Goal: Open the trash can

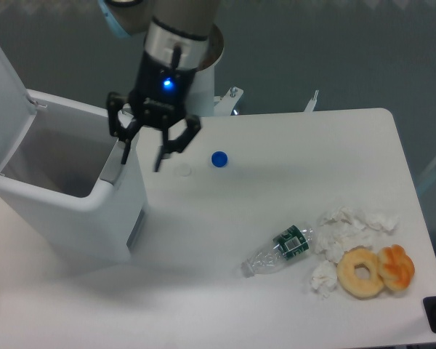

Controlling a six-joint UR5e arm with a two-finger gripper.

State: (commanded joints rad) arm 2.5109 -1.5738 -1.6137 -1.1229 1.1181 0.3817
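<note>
The trash can (65,211) (lid raised at its far left) is seen at 8 o'clock from the gripper (141,154), whose jaws are spread and empty.

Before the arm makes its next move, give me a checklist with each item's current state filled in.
1. Trash can lid raised, bin interior exposed: ok.
2. Gripper open, holding nothing: ok.
3. Gripper off the grey push tab: cannot tell; one finger hangs right over it.
4. Blue cap apart from the gripper: ok.
5. Bottle, tissues and donuts far from the arm's side of the table: ok.
</note>
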